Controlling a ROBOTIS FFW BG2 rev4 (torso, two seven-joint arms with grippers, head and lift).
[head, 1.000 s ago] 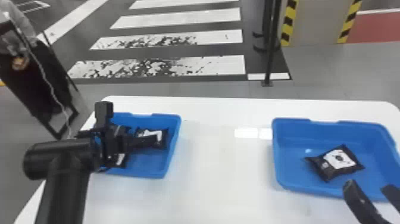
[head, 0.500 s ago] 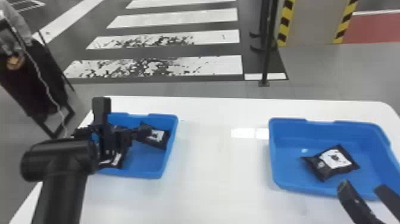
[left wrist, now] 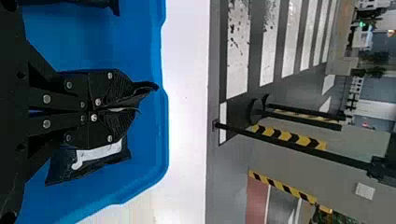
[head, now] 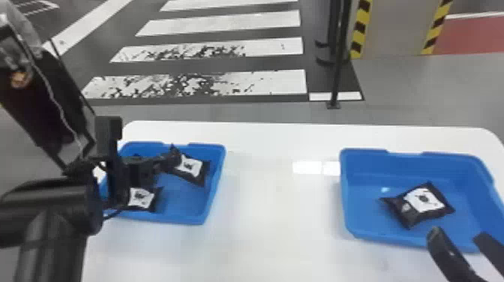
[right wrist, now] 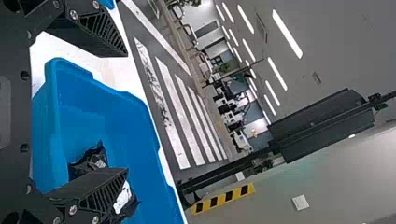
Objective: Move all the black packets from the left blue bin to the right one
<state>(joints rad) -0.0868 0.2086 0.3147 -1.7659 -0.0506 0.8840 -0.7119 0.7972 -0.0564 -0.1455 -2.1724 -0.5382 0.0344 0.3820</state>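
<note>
Packet (head: 190, 167) has shifted leftward in left bin (head: 183, 202), clamped by left gripper (head: 174, 159); right gripper (head: 457, 235), fingers apart, well right of it

head view | left: left blue bin (head: 215, 183) part-hidden by left arm (head: 48, 213) | lower right: right gripper (head: 457, 237) cut off

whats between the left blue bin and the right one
Just white tabletop with a bright reflection on it lies between the left blue bin and the right bin, as the head view shows.
</note>
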